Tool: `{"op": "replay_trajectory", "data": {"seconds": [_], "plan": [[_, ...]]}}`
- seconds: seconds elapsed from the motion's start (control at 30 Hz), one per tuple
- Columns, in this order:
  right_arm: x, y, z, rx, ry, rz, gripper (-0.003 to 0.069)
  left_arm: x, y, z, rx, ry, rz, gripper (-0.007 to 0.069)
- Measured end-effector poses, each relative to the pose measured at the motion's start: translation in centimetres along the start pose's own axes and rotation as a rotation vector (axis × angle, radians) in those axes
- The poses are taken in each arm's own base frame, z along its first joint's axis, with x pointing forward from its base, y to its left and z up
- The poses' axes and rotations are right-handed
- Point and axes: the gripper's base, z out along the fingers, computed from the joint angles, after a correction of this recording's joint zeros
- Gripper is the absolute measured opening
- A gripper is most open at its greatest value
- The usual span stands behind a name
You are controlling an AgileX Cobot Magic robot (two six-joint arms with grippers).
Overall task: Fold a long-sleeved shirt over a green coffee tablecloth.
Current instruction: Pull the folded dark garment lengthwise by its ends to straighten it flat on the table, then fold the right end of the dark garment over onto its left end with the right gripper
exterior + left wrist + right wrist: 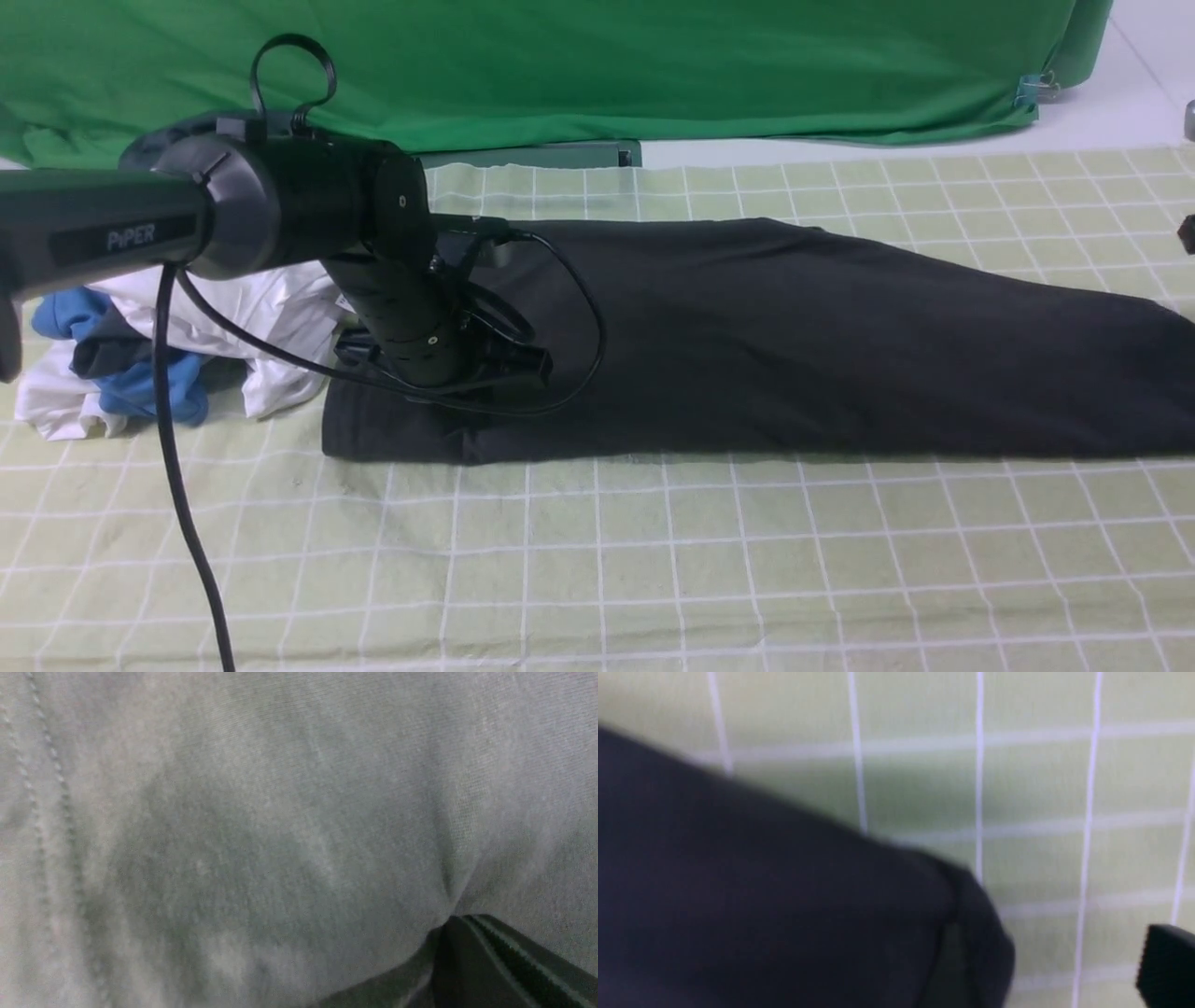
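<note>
Long-sleeved shirt [794, 345]: folded strip across green coffee tablecloth [653, 560], centre to right.
Left gripper [518, 359]: clenched, pinching fabric at left end.
Right gripper [1188, 233]: released, clear of right end.
Risk: lifting top layer only, undoing fold; snagging garment heap [140, 364] just left.

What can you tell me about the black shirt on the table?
The shirt is black, soft knit cloth, folded into a long band lying flat across the checked tablecloth, tapering toward the right. No print shows. The left end effector is shut on a pucker of it near its left end.
</note>
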Motion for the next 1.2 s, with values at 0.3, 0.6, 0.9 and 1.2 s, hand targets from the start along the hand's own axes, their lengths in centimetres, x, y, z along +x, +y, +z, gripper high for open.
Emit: {"op": "replay_trajectory", "data": {"seconds": [0.3,0.6,0.9,1.2], "plan": [[0.6,0.5,1.9,-0.037,0.109,0.010,0.0565,0.2,-0.3,-6.4,0.011,-0.141,0.022,0.0013],[0.6,1.1,6.4,-0.082,0.201,0.005,0.0556,2.1,-1.1,-14.1,0.031,-0.271,0.052,0.0013],[0.6,1.5,6.8,-0.170,0.202,-0.043,0.0141,4.5,-1.5,-19.6,0.041,-0.396,0.071,0.0013],[1.4,-1.9,5.6,-0.200,0.201,0.099,0.0055,6.4,-1.4,-22.0,0.018,-0.409,0.093,0.0013]]}}
